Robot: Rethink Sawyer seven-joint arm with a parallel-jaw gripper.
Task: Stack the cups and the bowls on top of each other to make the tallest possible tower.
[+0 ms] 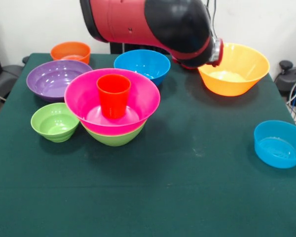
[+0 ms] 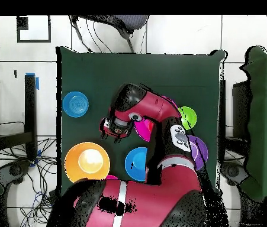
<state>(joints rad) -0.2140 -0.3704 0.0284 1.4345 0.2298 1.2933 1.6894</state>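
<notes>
the red and black arm [image 1: 153,22] crosses the top of the front view as a thick, roughly level limb, its black rounded joint [image 1: 180,24] ending in a silver ring at the right. in the overhead view the arm rises from the broad red base at the bottom, bends at an elbow and reaches across the table, ending in the gripper [image 2: 113,128], which points down. whether its fingers are apart or together cannot be made out.
</notes>
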